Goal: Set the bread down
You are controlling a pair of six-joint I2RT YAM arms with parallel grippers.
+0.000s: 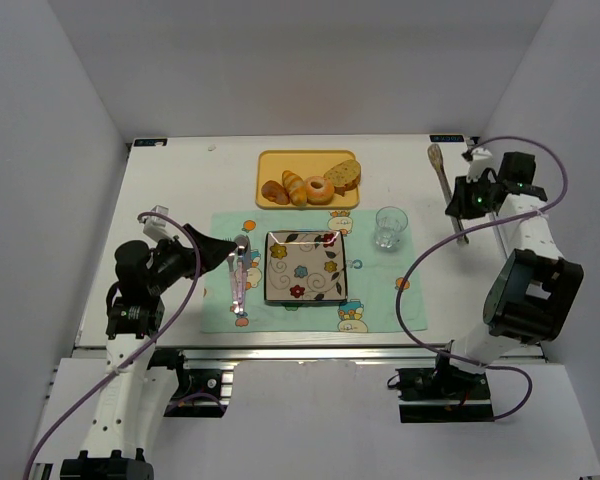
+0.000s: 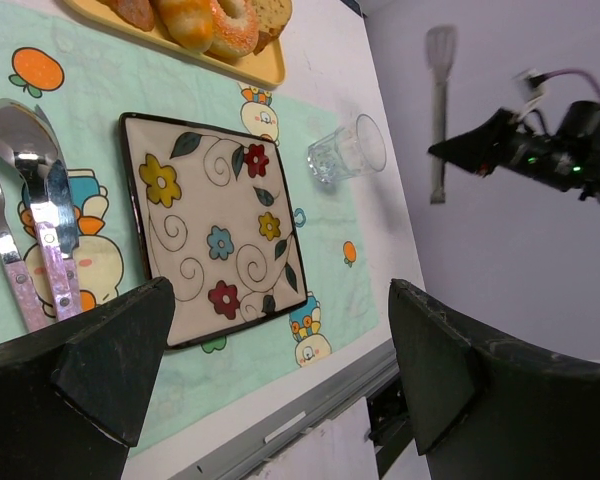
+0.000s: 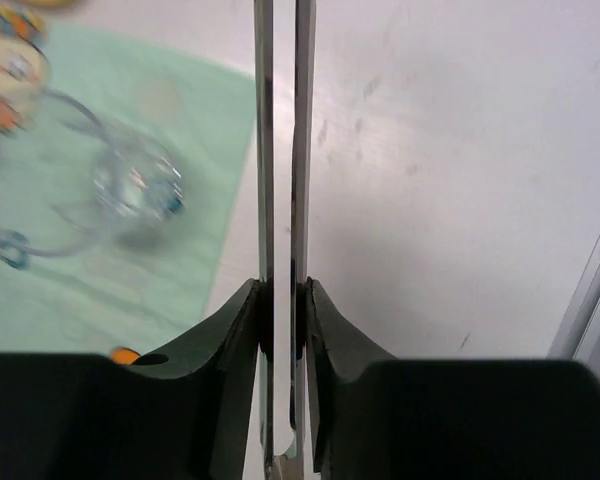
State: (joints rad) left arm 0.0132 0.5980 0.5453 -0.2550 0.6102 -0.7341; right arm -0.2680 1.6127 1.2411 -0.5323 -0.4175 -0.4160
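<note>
The bread (image 1: 343,175), a tan speckled slice with a brown crust, lies at the right end of the yellow tray (image 1: 270,160), next to a ring doughnut (image 1: 318,190). Its edge shows in the left wrist view (image 2: 271,12). My left gripper (image 1: 222,252) is open and empty, over the left side of the green mat; its fingers (image 2: 110,350) frame the flowered plate (image 2: 215,230). My right gripper (image 1: 459,205) is shut on metal tongs (image 1: 442,170) at the right of the table; the tongs' two blades (image 3: 278,150) run between its fingers (image 3: 230,340).
The flowered square plate (image 1: 306,266) sits on the green mat (image 1: 380,290). A spoon and fork (image 1: 240,270) lie left of the plate. A clear glass (image 1: 389,226) stands right of the plate. A croissant (image 1: 294,187) and another pastry share the tray.
</note>
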